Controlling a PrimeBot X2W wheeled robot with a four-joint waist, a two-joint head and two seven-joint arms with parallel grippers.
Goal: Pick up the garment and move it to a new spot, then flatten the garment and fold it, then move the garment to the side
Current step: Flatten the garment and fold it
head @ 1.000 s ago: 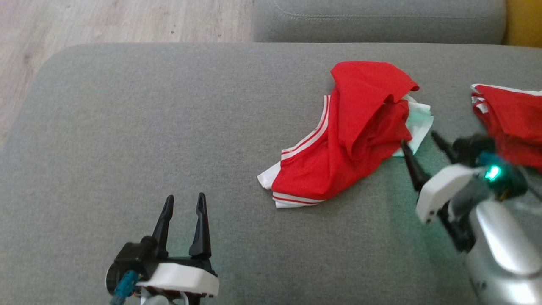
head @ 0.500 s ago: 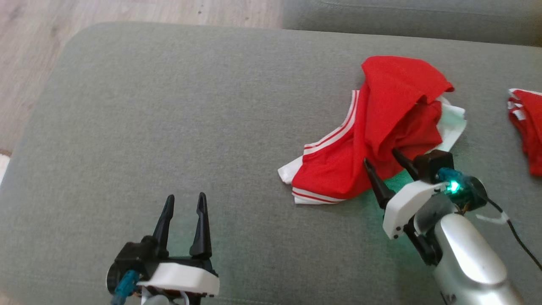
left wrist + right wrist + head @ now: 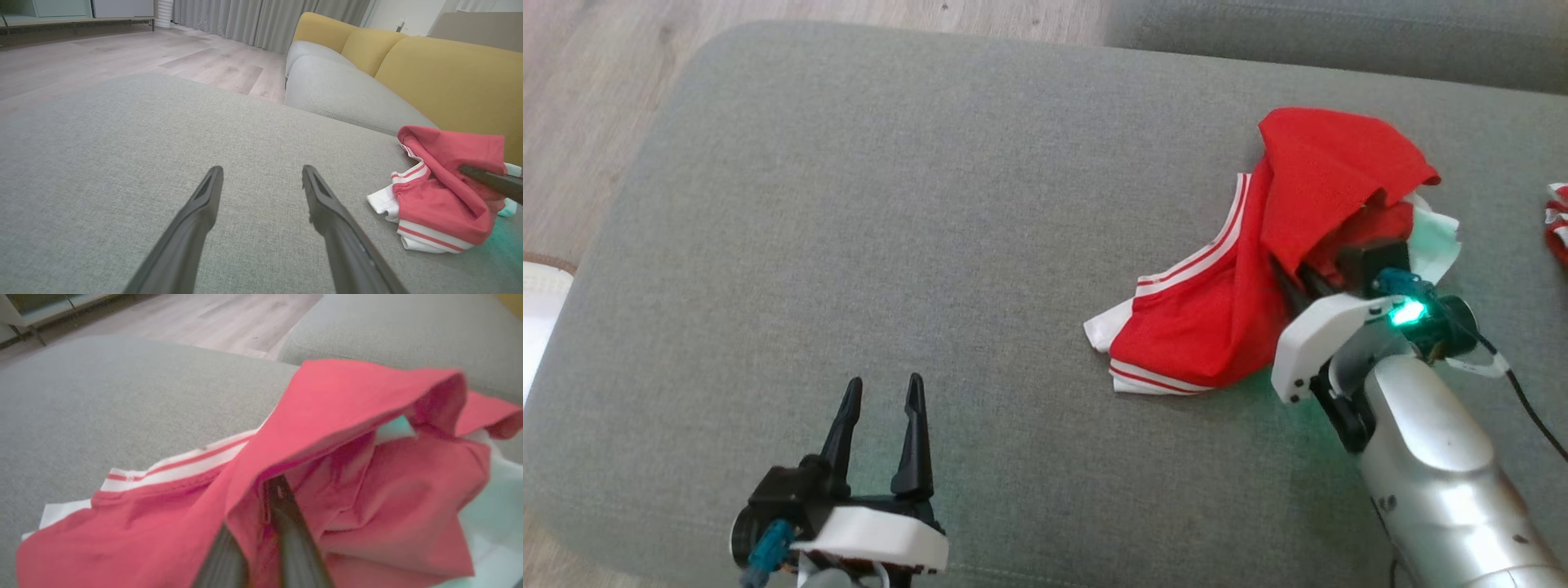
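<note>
Gripping only one loose fold, the right hand has its fingers almost together on red cloth at the near-right side of the garment, which lies crumpled on the grey cushion. The hold looks shallow. A thin layer could slip out on the lift, or the hand could raise just the top flap and drag the rest. A pale mint-white piece shows at the garment's right edge. Whether it belongs to the garment cannot be told; if separate, it may snag and come along.

The left hand hovers well to the left of the garment and nearer the robot, fingers spread wide, holding nothing. A second red piece lies well to the right of the garment, so a new spot on that side would crowd it. The broad stretch of cushion left of the garment offers room. Nothing appears to block the lift itself. A dark cable trails from the right wrist, to the right of the garment and nearer the robot.
</note>
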